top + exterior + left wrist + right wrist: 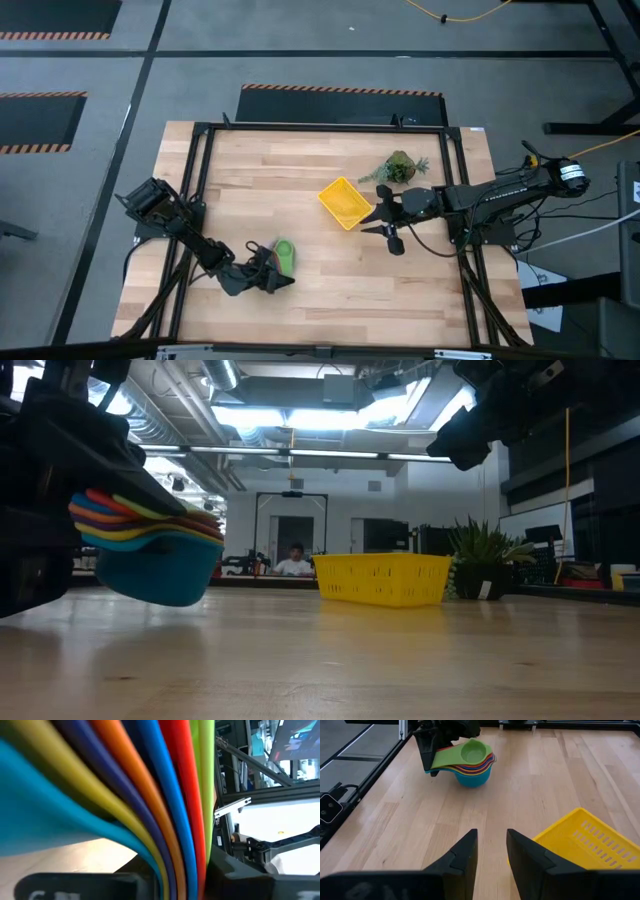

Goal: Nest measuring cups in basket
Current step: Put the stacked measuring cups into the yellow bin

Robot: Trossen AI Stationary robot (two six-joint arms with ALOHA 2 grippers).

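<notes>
The measuring cups (470, 762) are nested in one stack, green on top and a blue bowl at the bottom, at the table's near left. They also show in the high view (284, 255) and the low view (150, 555). My left gripper (266, 274) is shut on their handles. The yellow basket (345, 202) stands on its base at the table's middle. My right gripper (492, 851) hangs open above the table just right of the basket, with nothing between its fingers. My left gripper has the fanned stack of flat handles (170, 820) pinched between its two fingers (240, 875), all layers together. It comes nearly level from the table's left side. The bowls (472, 770) sit upright; whether the bottom bowl still touches the table I cannot tell.
A green potted plant stands at the far right, behind the basket. Bare wood (330, 290) stretches between the cups and the basket. A black frame (200, 150) runs round the table. A person sits in the room far behind the table (295, 563).
</notes>
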